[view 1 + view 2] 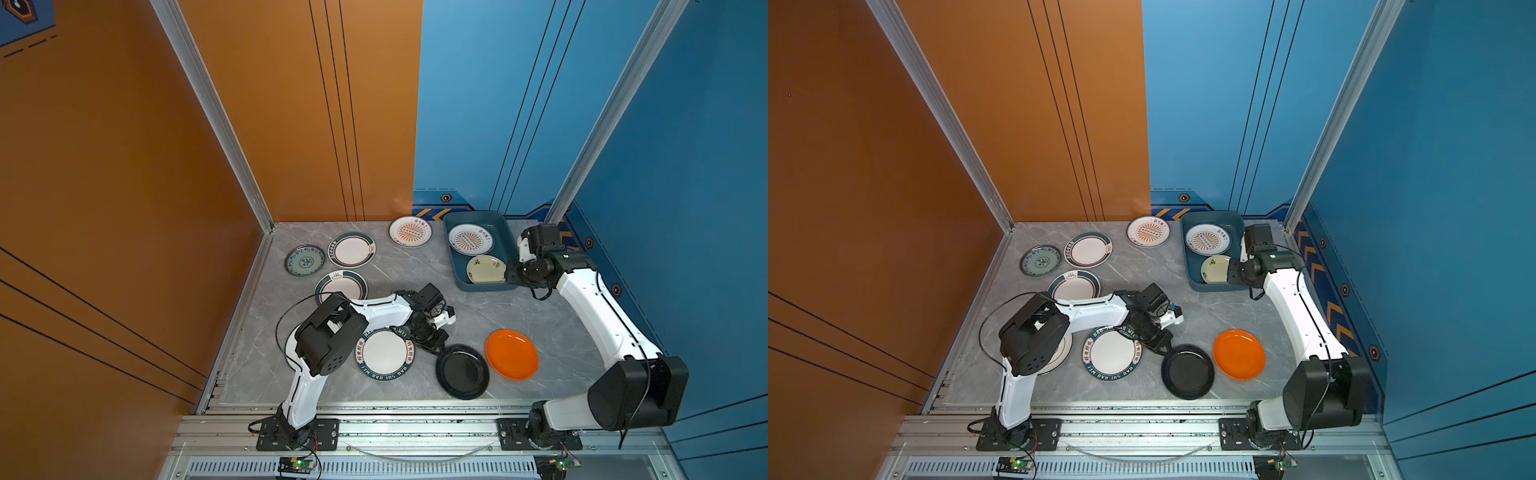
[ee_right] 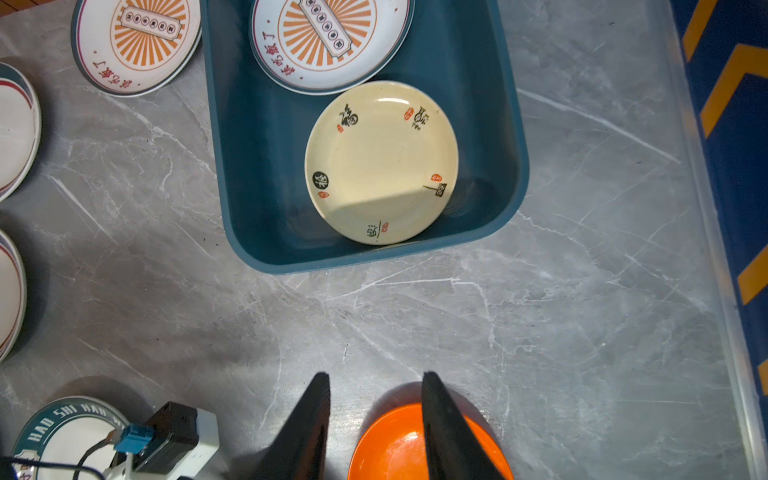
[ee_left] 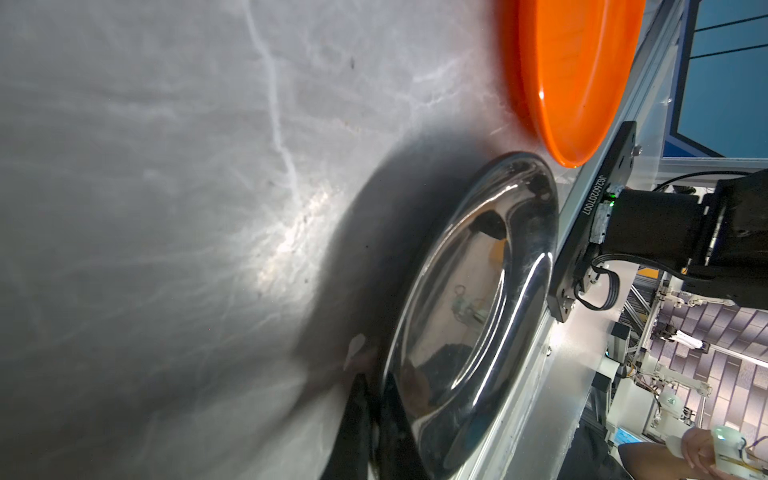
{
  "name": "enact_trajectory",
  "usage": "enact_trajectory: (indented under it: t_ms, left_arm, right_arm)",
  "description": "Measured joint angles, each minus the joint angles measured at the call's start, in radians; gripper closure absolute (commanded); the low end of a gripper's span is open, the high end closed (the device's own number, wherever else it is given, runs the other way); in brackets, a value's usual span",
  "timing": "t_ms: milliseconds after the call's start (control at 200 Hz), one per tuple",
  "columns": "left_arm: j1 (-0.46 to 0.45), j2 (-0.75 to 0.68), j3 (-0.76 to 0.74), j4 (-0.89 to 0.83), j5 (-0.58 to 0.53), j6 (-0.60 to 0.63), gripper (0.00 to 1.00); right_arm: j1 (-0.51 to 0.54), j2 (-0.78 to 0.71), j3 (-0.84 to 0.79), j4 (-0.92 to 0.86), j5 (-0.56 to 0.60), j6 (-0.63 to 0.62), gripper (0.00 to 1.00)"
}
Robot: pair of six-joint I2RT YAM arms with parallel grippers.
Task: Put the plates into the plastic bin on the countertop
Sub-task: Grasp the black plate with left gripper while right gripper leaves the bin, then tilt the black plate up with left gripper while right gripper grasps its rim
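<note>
Mostly out of sight beneath left arm (image 1: 1034, 332): one white plate (image 1: 1065, 349).

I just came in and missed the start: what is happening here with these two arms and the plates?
The left claw is shut on the rim of the black plate, near the front of the countertop. The right claw hangs open and empty beside the plastic bin. The bin holds two plates, a sunburst plate and a cream plate; the others lie outside it.
</note>
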Motion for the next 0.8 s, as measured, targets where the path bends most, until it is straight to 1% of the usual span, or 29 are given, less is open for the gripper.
enact_trajectory:
  t_ms: [135, 240, 431, 591, 616, 686, 796]
  left_arm:
    - [0.038, 0.0, 0.0, -0.003, 0.0, 0.0, 1.0]
    - [0.091, 0.0, 0.0, -0.003, 0.0, 0.0, 1.0]
    - [0.243, -0.01, 0.007, -0.009, 0.003, 0.001, 1.0]
    - [0.348, -0.064, 0.02, -0.018, 0.003, -0.005, 1.0]
    - [0.359, -0.075, 0.024, -0.018, 0.005, -0.007, 1.0]
    - [0.378, -0.107, 0.038, -0.018, 0.013, -0.012, 1.0]
    - [0.384, -0.148, 0.064, -0.017, 0.034, -0.019, 1.0]
  right_arm:
    - [0.028, -0.032, -0.062, 0.026, -0.054, 0.003, 0.6]
    - [0.042, -0.061, -0.106, 0.056, -0.145, 0.007, 0.56]
    - [0.072, -0.085, -0.198, 0.151, -0.333, 0.016, 0.5]
    - [0.084, -0.082, -0.25, 0.23, -0.449, 0.043, 0.45]
    - [0.085, -0.079, -0.254, 0.244, -0.462, 0.05, 0.43]
    - [0.088, -0.062, -0.264, 0.291, -0.504, 0.069, 0.43]
    - [0.105, -0.01, -0.27, 0.358, -0.544, 0.097, 0.42]
